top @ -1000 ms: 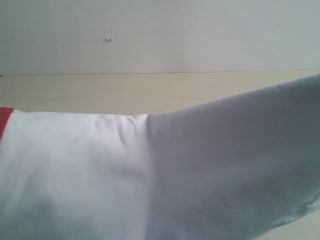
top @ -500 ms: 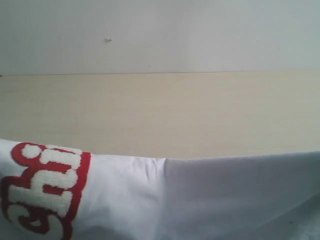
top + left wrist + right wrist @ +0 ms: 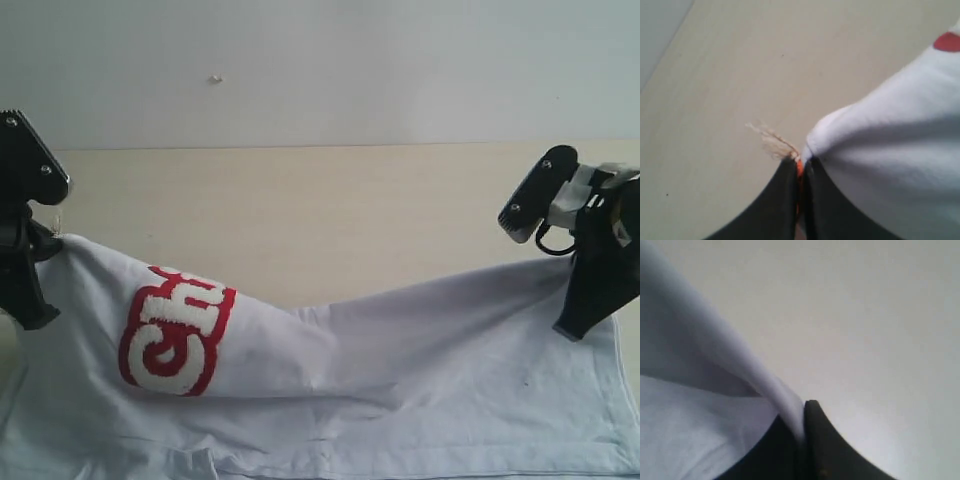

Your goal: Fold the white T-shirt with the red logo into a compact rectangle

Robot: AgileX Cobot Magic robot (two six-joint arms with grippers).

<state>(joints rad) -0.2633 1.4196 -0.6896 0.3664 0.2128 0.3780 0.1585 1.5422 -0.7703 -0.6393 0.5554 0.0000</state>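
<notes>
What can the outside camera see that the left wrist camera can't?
Only the exterior view shows the right tool and the fuzzy white letters on the red logo, plus the pale grey wall. Only the left wrist view shows a thin orange strip pinched in the shut left tool. Both show the thin white cotton T-shirt, the light wooden table and that left tool.

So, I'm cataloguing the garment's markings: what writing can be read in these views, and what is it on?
"Ch": fuzzy white letters in the red logo on the white T-shirt; later letters curl over the fold, unreadable.
Orange tag: too small, nothing readable.
No other text in any view.
</notes>
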